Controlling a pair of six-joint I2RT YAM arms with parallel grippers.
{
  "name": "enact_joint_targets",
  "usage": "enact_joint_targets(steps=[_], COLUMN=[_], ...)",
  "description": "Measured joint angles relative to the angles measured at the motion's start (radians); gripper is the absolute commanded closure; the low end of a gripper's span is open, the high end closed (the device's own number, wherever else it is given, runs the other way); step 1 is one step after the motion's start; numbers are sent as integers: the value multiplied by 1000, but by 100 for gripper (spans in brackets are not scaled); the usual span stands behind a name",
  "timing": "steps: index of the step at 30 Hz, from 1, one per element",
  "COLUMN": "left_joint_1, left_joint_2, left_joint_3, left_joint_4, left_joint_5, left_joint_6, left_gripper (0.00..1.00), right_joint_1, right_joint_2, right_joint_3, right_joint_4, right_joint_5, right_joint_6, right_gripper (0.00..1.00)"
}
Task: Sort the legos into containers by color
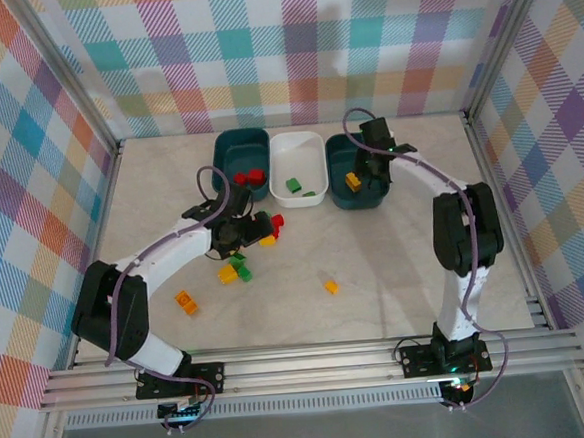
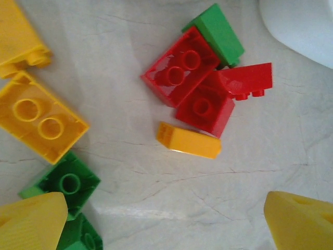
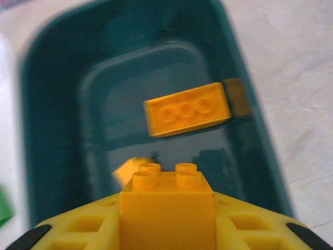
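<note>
— Plaid walls close round a pale marbled table. From above, what is hard to read?

— At 1 o'clock the right gripper hangs over the right teal tub, and I can't make out its jaws. At 9 o'clock of centre the left gripper covers part of a loose pile. Some red bricks lie in the left teal tub, and green bricks in the white tub.

— And the left wrist view?

— Its ribbed yellow fingers are cut off at 7 and 5 o'clock. They are spread wide, holding and touching nothing. A glossy red cluster sits at 1 o'clock with a small yellow block just below it. A hollow brick lies underside up at 9 o'clock. A green pair at 7 is partly behind a finger. The white tub's corner is cropped at 1 o'clock.

— Right wrist?

— It's blurred. The jaws are clamped on a yellow brick at 6 o'clock, studs up, above the right teal tub. A flat brick lies on the tub's smooth floor. A yellow smear at 8 o'clock I cannot identify.
</note>
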Motion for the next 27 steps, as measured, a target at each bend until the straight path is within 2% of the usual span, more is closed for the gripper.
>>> enact_joint_targets(steps=[2,5,7,12,16,18,21,25,27], left_joint_1=[0,0,0,0,0,0,3,25,37], left_joint_2=[10,21,28,30,30,29,27,26,26], left_joint_3=[12,24,31,46,63,69,72,72,72], left_joint_4=[0,-1,-2,-3,-6,-8,-11,-11,-10], left_joint_5=[5,9,12,16,10,-3,-21,-18,-18], left_joint_6=[3,6,10,23,30,35,42,42,42], left_gripper=[3,3,3,2,2,1,0,0,1], right_joint_1=[-22,-26,-24,-18,11,51,163,330,389], right_joint_2=[44,89,94,34,-169,-298,-459,-536,-537], right_joint_3=[27,77,108,111,-33,-126,-259,-431,-509], right_joint_4=[-24,-59,-78,-78,-65,-59,-62,-95,-126], right_joint_5=[-9,-23,-31,-36,-42,-47,-68,-110,-154], right_joint_6=[-12,-42,-57,-77,-89,-101,-134,-165,-169], right_gripper=[56,39,34,33,36,37,38,38,34])
